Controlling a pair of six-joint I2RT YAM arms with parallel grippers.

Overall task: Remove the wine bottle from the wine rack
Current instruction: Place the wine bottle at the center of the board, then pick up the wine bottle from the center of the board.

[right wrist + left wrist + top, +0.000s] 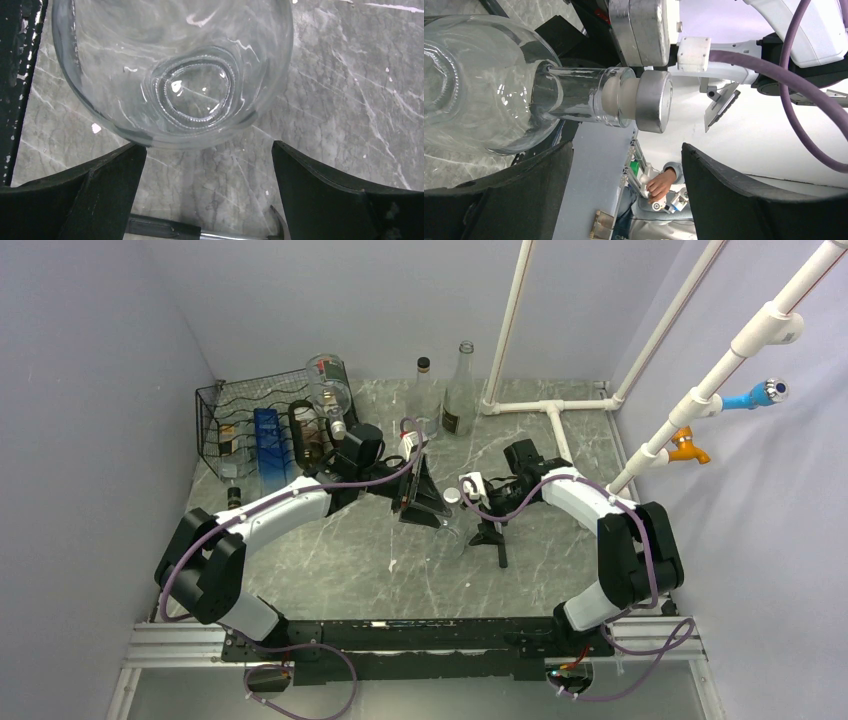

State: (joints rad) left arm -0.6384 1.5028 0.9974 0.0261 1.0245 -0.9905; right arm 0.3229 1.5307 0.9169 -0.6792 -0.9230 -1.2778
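Black left hand [626,148]: spread wide and gripping nothing. Its fingers [519,195] sit level with the neck of the wine bottle [574,95], and the shoulder passes just beside one of them. I cannot tell whether they touch.
Black right hand [209,146]: also spread wide and holding nothing. It looks down over the bottle's lower body, with the base just beyond the fingertips.
Bottle, look: clear, colourless glass that looks empty to me. It has a wide round body, a sloping shoulder and a short narrow neck with a pale collar under a silver cap [654,101]. Through the wall I can make out a ringed dimple in the base.
Bottle, place: off the rack, standing cap up near the middle of the grey marbled tabletop [350,100], between my two hands.
Wine rack [225,415]: black wire, at the back left of the tabletop and well apart from the bottle. Other bottles [305,435] lie in it, and a clear bottle [330,385] rests on top.
Back edge: two upright bottles [459,390] stand near white pipes [545,406].
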